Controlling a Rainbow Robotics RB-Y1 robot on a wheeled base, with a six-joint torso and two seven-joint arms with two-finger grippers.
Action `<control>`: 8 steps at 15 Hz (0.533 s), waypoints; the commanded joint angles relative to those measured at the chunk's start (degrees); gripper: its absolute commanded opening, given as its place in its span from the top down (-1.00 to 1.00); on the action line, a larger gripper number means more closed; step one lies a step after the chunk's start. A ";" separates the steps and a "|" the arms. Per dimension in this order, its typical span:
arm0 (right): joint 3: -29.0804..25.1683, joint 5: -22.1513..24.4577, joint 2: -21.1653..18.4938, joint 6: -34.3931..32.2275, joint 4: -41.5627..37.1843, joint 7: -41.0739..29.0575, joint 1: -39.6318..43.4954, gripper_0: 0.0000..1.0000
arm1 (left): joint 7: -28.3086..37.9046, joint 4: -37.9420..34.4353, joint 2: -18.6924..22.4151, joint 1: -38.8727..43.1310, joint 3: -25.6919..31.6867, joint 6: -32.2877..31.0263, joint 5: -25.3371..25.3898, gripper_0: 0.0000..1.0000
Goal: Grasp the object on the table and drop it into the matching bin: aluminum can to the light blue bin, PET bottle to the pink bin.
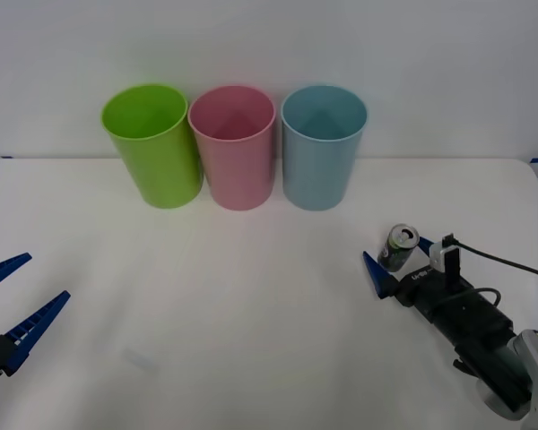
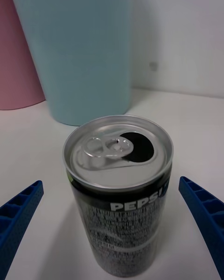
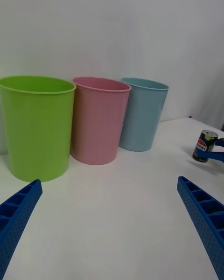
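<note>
The left hand (image 1: 16, 309) is held well above the near left part of the white surface (image 1: 251, 296), its two blue ribbed fingers (image 3: 18, 214) spread wide with nothing between them. It is well apart from everything else. Ahead of it, and off toward the middle, three tall cups stand upright in a row at the far edge of the surface, against the pale wall. The lime green cup (image 1: 152, 143) comes first, the one nearest in line with this hand. The pink bin (image 1: 233, 145) stands just beside it, their sides close to touching or touching; the pictures do not settle which. The light blue bin (image 1: 323, 145) follows, just beside the pink one with a narrow gap.

Further right, the can (image 1: 398, 247) stands upright on the surface, silver top up, pull tab lifted over an open mouth, white lettering on its dark side. It is nearer the robot than the light blue bin and a little to that bin's right.

The right hand (image 1: 400, 263) reaches in from the near right corner of the surface and sits around the can. Its blue fingers (image 2: 21, 210) are parted, one on each side of the can (image 2: 119, 186), each with a clear gap to the can's wall, so the hand is released and not yet gripping. From this hand, the light blue bin (image 2: 79, 51) rises directly beyond the can, with the pink bin (image 2: 16, 56) at its side.
</note>
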 commanded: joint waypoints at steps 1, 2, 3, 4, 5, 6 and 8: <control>0.00 -0.01 0.38 0.65 0.99 0.56 -1.23 -1.00 | 0.00 0.00 0.00 0.00 0.00 0.00 0.00 -1.00; 0.00 0.26 0.74 1.00 0.99 0.73 -1.49 -1.00 | 0.00 0.00 0.00 0.00 0.00 0.00 0.00 -1.00; 0.09 0.35 0.91 1.26 0.99 0.82 -1.49 -1.00 | 0.00 0.00 0.00 0.00 0.00 0.00 0.00 -1.00; 0.09 0.43 1.00 1.44 0.99 0.82 -1.58 -1.00 | 0.00 0.00 0.00 0.00 0.00 0.00 0.00 -1.00; 0.09 0.52 1.00 1.61 0.99 1.00 -1.58 -1.00 | 0.00 0.00 0.00 0.00 0.00 0.00 0.00 -1.00; 0.17 0.52 1.09 1.70 0.99 1.09 -1.58 -1.00 | 0.00 0.00 0.00 0.00 0.00 0.00 0.00 -1.00; 0.26 0.52 1.09 1.70 0.99 1.09 -1.58 -1.00 | 0.00 0.00 0.00 0.00 0.00 0.00 0.00 -1.00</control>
